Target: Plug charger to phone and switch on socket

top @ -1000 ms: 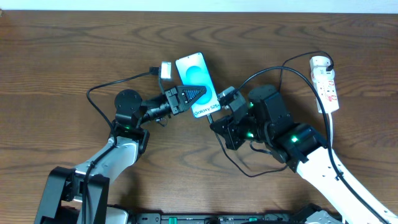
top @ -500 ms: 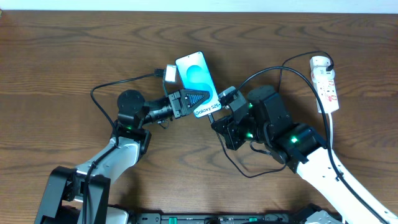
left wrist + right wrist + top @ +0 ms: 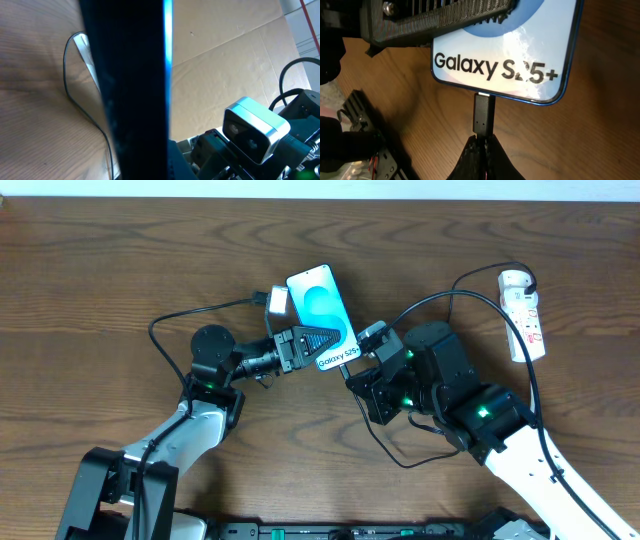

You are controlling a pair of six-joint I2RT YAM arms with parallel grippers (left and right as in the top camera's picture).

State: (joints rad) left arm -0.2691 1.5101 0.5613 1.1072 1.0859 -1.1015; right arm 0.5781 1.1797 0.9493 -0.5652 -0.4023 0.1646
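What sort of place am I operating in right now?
Probably a robot test bench in a lab or workshop: a wooden table, a white power strip, a demo-screen phone, and cardboard sheeting in the left wrist view.

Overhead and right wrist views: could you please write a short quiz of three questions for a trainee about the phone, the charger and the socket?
1. Fill in: seen from the robot, the socket lies on its ___ side.
2. Choose: the right pincer holds A) the plug tip of the charger, B) the socket, C) nothing.
3. True or false: no pincer holds the phone.

Key: 1 right; 2 A; 3 false, because the left pincer grips it.
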